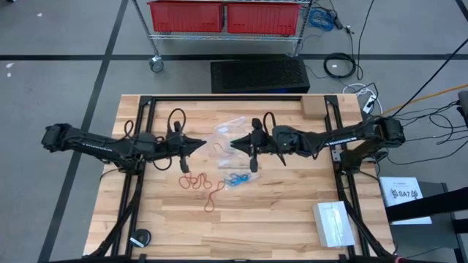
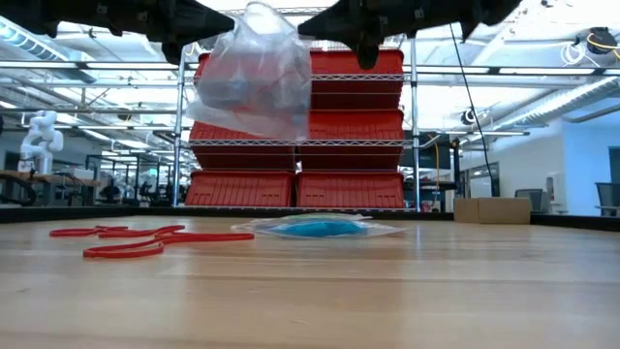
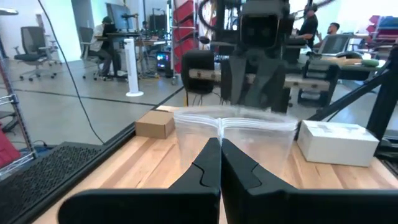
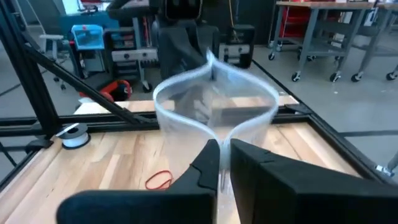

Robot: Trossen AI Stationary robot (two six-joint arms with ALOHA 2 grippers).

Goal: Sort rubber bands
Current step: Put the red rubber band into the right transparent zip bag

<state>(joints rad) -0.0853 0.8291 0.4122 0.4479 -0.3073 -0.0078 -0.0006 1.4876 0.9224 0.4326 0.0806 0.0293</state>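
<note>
Surface: wooden table (image 1: 292,219), red bins (image 2: 349,189) on wire shelving behind.
Left gripper (image 3: 220,144): fingers together, pinching one edge of clear bag (image 2: 254,82) held in the air.
Right gripper (image 4: 224,148): fingers clamped on the bag's opposite edge; mouth bowed open.
Red rubber bands (image 2: 145,240): loose on the table below.
Blue rubber bands (image 2: 315,228): inside flat bag (image 2: 378,229) lying on the table.
Green rubber bands: cannot be made out.

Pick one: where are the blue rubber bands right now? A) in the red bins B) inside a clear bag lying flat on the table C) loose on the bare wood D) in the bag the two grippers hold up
B: the blue rubber bands sit inside a clear bag lying flat on the table, while the red rubber bands lie loose beside it.
</note>
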